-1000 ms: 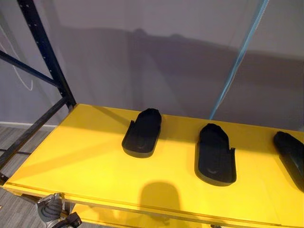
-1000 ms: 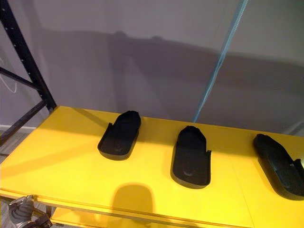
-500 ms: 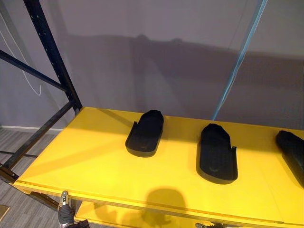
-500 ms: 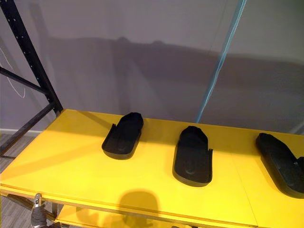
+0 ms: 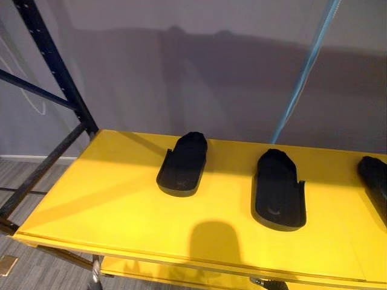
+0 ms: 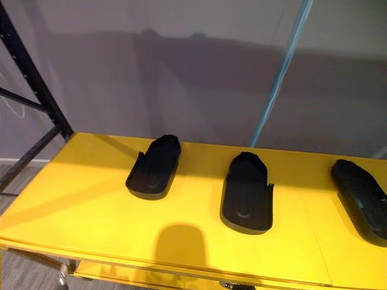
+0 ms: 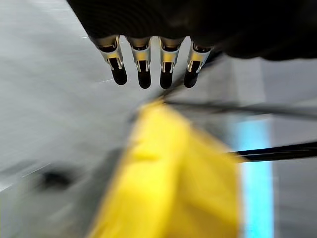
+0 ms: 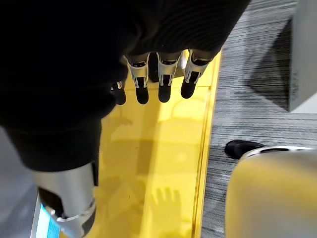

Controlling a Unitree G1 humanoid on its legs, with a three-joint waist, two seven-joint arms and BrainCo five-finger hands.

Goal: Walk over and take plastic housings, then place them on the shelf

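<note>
**Black housings, empty hands**

Eye views: we note the left housing (image 5: pixel 181 166), middle housing (image 5: pixel 278 190) and right housing (image 6: pixel 363 205) apart on the yellow shelf (image 5: pixel 109 181).
Left wrist: left hand (image 7: pixel 141 64) straight-fingered, empty.
Right wrist: right hand (image 8: pixel 163 74) likewise.
We judge a careless reach could clip the shelf edge.

Three black plastic housings lie flat in a row on the yellow shelf (image 5: pixel 109 193), well apart from each other. Each is a long, shallow shell with a rounded far end and its hollow side up. The left housing (image 5: pixel 182 165) angles slightly; the middle housing (image 5: pixel 277 190) lies straight; the right housing (image 6: pixel 361 199) sits near the shelf's right end.
</note>
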